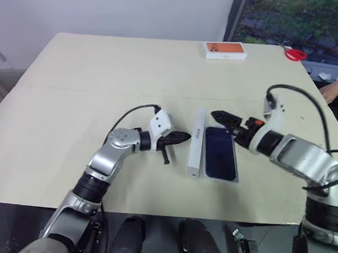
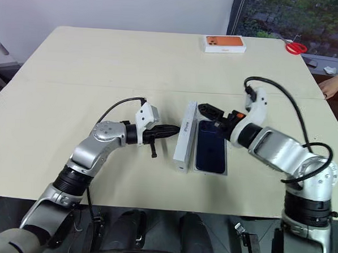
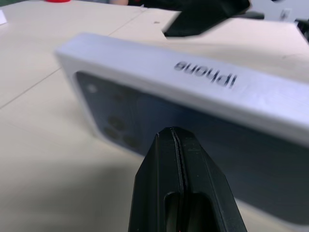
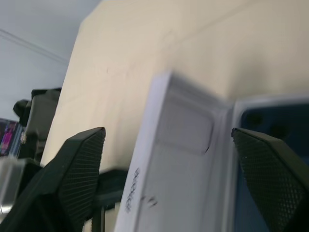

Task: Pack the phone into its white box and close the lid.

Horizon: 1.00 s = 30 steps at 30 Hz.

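Observation:
The dark blue phone [image 1: 220, 153] lies flat in the shallow white box [image 4: 263, 100] near the table's front edge. The lid [image 1: 197, 142] stands on its long edge along the box's left side. Its hollow white inside [image 4: 181, 145] faces the phone and its printed top [image 3: 145, 121] faces away. My left gripper [image 1: 179, 138] is shut and empty, pointing level at the printed top, its tip at the lid; contact cannot be told. My right gripper [image 1: 225, 120] is open and empty, hovering over the far end of the box and lid, with its fingertips [image 4: 79, 169] spread wide.
An orange-topped white box [image 1: 225, 50] sits at the table's far edge, with red scissors [image 1: 296, 54] to its right. A person's hand [image 1: 336, 89] rests at the right edge. The tan table [image 1: 74, 99] stretches bare to the left.

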Motion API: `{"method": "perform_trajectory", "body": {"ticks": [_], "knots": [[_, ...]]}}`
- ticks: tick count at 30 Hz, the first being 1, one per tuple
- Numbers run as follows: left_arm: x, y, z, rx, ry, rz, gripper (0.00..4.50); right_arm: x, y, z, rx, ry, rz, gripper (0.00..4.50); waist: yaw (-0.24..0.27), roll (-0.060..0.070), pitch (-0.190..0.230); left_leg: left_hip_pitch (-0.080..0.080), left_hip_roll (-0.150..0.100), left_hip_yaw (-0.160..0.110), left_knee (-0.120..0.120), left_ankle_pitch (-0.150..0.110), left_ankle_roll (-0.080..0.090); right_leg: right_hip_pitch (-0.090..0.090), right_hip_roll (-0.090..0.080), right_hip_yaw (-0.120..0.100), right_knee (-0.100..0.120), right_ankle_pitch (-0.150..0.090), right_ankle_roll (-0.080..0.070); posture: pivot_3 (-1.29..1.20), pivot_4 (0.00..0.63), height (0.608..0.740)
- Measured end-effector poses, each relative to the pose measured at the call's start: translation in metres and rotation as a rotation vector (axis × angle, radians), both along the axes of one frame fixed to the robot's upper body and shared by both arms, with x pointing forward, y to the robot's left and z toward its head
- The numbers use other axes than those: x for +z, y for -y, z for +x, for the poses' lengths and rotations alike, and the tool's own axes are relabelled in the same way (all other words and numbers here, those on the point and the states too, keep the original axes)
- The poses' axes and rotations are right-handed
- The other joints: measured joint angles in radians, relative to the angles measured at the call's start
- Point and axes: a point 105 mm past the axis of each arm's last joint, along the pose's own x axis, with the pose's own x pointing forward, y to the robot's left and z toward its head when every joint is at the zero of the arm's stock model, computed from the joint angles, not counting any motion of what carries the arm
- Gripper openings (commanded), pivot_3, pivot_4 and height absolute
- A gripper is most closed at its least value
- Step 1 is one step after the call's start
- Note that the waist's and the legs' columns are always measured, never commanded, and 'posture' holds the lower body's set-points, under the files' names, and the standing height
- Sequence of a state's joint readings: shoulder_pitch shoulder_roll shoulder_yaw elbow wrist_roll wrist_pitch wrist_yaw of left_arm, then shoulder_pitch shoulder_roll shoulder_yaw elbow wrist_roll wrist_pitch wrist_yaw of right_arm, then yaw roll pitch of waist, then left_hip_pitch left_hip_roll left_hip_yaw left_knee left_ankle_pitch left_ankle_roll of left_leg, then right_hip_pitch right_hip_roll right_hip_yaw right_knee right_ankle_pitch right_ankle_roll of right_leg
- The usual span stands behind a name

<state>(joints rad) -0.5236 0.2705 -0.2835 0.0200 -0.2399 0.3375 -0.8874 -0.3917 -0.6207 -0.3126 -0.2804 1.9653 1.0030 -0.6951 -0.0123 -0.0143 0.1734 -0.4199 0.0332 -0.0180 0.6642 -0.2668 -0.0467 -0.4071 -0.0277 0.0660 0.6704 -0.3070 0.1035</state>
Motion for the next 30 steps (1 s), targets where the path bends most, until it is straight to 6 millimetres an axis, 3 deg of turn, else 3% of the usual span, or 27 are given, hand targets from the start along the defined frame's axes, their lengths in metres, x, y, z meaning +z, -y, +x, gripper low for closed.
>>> {"method": "perform_trajectory", "body": {"ticks": [8, 12, 15, 20, 24, 27, 30], "knots": [[0.000, 0.033, -0.004, -0.061, 0.000, 0.026, 0.00, 0.000, 0.023, 0.000, -0.013, -0.025, -0.105, 4.48, 0.000, 0.000, 0.000, 0.000, -0.001, 0.001, 0.001, 0.000, 0.000, 0.000, 0.000, 0.001, 0.000, 0.000, 0.000, 0.00, 0.150, 0.726], [-0.002, 0.038, -0.004, -0.067, -0.004, 0.039, 0.00, 0.001, 0.030, -0.003, 0.010, -0.032, -0.212, 4.48, -0.003, 0.001, 0.000, 0.000, 0.000, 0.001, 0.001, 0.000, 0.000, 0.000, 0.000, 0.001, 0.000, 0.000, 0.000, 0.00, 0.150, 0.726], [0.002, 0.027, 0.002, -0.026, 0.007, 0.034, 0.00, -0.003, 0.038, -0.005, 0.036, -0.033, -0.378, 4.48, -0.003, 0.001, 0.000, 0.000, 0.000, 0.000, 0.001, 0.000, 0.000, 0.000, 0.001, 0.001, 0.000, 0.000, 0.000, 0.00, 0.150, 0.726], [0.020, -0.016, 0.017, 0.099, 0.020, 0.044, 0.00, -0.009, 0.056, -0.001, 0.041, 0.000, -0.582, 4.48, -0.001, 0.001, 0.000, 0.000, 0.000, 0.000, 0.001, 0.000, 0.000, 0.000, 0.000, 0.001, -0.001, 0.000, 0.000, 0.00, 0.150, 0.726], [0.009, -0.045, 0.012, 0.122, -0.012, 0.148, 0.00, -0.009, 0.070, -0.002, 0.070, 0.035, -0.758, 3.25, 0.001, 0.001, 0.000, 0.000, 0.000, 0.000, 0.000, 0.000, 0.000, 0.000, 0.000, 0.001, -0.002, 0.000, 0.000, 0.00, 0.150, 0.726], [-0.005, -0.056, 0.000, 0.056, -0.037, 0.264, 0.00, -0.014, 0.072, -0.005, 0.146, 0.061, -0.882, 1.68, 0.001, 0.002, 0.000, 0.000, 0.000, 0.001, 0.001, 0.000, 0.000, 0.000, 0.000, 0.001, -0.002, 0.000, 0.000, 0.00, 0.150, 0.726], [-0.016, -0.048, -0.013, -0.030, -0.069, 0.322, 0.00, -0.015, 0.064, -0.008, 0.249, 0.130, -0.983, 0.18, 0.002, 0.002, 0.000, 0.000, 0.000, 0.001, 0.001, 0.000, 0.000, 0.000, -0.001, 0.000, -0.002, 0.000, 0.000, 0.00, 0.150, 0.726]]}}
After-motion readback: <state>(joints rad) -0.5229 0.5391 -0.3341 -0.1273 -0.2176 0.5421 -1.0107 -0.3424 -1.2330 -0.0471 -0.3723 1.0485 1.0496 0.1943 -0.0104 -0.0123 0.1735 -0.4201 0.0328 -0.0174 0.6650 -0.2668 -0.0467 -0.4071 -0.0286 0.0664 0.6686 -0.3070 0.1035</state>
